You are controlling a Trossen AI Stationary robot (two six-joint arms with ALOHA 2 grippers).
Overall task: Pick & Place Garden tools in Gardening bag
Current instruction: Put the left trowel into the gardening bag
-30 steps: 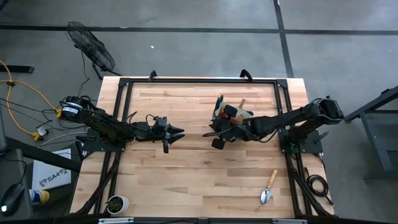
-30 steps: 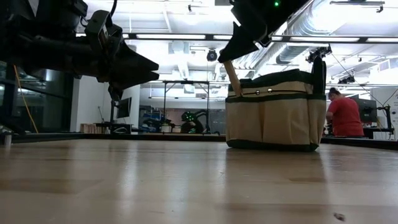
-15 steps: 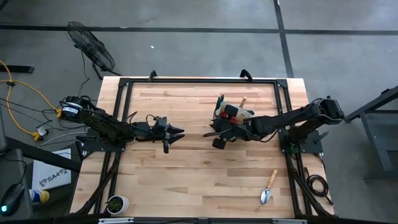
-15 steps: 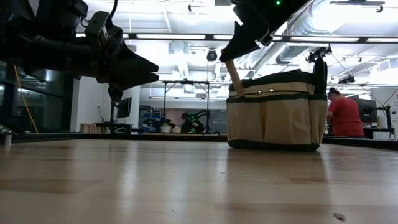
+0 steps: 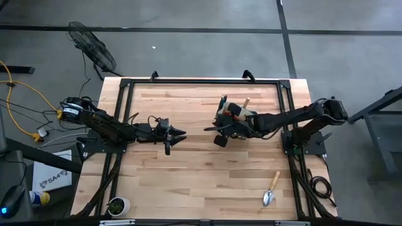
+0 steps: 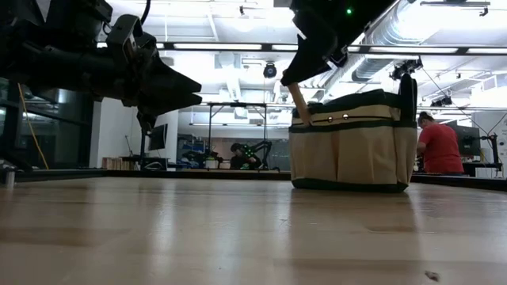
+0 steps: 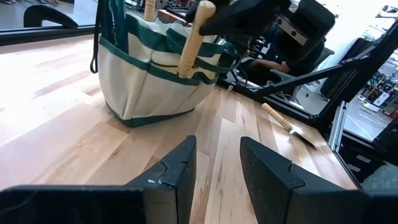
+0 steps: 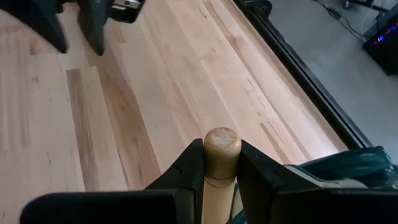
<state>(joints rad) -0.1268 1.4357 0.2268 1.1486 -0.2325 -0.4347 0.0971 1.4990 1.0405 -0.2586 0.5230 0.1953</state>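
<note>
The right gripper (image 8: 221, 165) pinched a wooden tool handle (image 8: 221, 149) over the bag's (image 6: 352, 142) edge, its head probably inside; the left gripper (image 7: 214, 168) hovered spread, well apart from the bag; a trowel (image 5: 271, 189) lay farther off.

1. A black fan (image 5: 92, 44) is standing on the floor beyond the table's far left corner.
2. A yellow cable (image 5: 25, 88) is trailing left of the table.
3. A person in a red shirt (image 6: 438, 145) is standing in the room beyond.
4. A small potted plant (image 5: 117, 205) is sitting at the near left corner.

Right hand (image 8: 221, 163) clamped shut — left hand (image 7: 216, 163) parted, hovering.
</note>
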